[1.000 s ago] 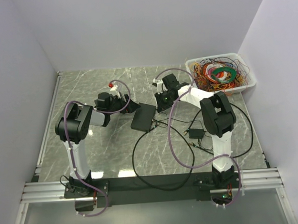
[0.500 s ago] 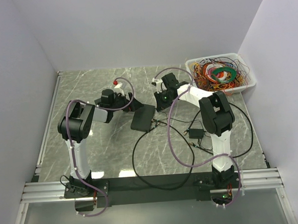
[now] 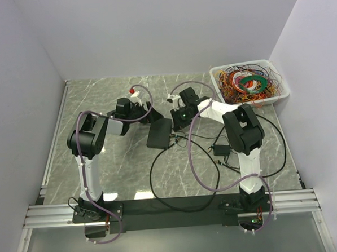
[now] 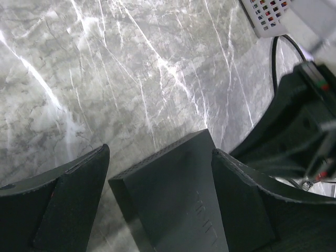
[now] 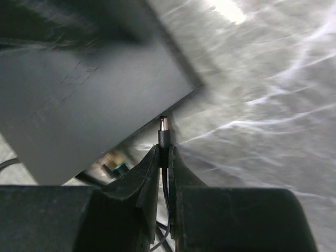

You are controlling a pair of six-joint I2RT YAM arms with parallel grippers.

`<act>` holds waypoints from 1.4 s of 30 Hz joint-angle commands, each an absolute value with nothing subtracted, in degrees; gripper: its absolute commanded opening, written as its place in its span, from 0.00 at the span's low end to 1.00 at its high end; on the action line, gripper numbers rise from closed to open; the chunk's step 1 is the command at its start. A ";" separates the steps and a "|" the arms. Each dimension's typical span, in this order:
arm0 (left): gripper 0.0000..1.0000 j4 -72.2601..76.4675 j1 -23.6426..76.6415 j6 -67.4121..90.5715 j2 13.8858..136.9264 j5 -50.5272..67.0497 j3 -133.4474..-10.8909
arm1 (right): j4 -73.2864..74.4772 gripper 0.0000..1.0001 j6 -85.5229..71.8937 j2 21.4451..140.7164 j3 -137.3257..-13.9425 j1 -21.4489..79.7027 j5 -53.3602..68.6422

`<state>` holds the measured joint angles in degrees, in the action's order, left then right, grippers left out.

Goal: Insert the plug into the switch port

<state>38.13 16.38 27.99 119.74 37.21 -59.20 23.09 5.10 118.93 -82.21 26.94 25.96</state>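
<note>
The switch [image 3: 160, 132] is a flat black box lying on the marble table. In the left wrist view it [image 4: 178, 199] lies between my left gripper's [image 4: 160, 197] open fingers [image 4: 68, 199], which stand on either side of its end without visibly pressing it. My right gripper [image 5: 163, 152] is shut on the black barrel plug [image 5: 163, 135], whose metal tip points up past the fingertips, just beside the switch's edge [image 5: 105, 89]. The plug's cable runs down between the fingers. In the top view the right gripper [image 3: 178, 118] sits at the switch's far right corner. The port itself is hidden.
A white basket [image 3: 251, 82] of coloured cables stands at the back right. A black power adapter [image 3: 221, 150] and its looping black cable [image 3: 160, 183] lie on the table right of the switch. White walls close in left, back and right.
The left gripper has moved slightly right at the far end of the switch and now straddles it. The right gripper has shifted slightly left toward the switch's corner.
</note>
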 commanded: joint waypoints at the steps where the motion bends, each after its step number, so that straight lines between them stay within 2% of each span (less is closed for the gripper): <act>1: 0.85 33.14 16.87 27.95 121.46 35.95 -60.03 | 20.04 0.02 4.22 114.79 -80.34 27.95 28.48; 11: 0.84 24.88 20.03 27.33 120.32 33.05 -65.29 | 12.58 0.00 -4.38 107.41 -69.88 31.99 27.68; 19: 0.84 20.48 22.50 27.07 120.68 31.64 -69.96 | 4.93 0.00 -11.77 108.36 -68.99 38.05 27.15; 23: 0.83 14.78 22.41 24.62 116.91 26.56 -70.75 | 2.90 0.00 -13.88 106.27 -65.49 38.32 25.76; 28: 0.84 13.71 22.32 24.08 107.77 15.06 -64.71 | 4.12 0.00 -14.33 101.26 -58.98 38.23 20.93; 35: 0.84 13.10 22.32 26.28 91.08 4.14 -54.68 | 6.50 0.00 -12.04 98.00 -55.99 37.97 13.89; 42: 0.83 19.85 22.50 28.74 88.06 4.91 -42.46 | 6.94 0.00 -8.97 103.26 -62.03 37.00 12.66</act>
<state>17.30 22.22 27.27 87.20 5.98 -46.98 7.31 -11.33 101.23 -57.71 37.82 14.70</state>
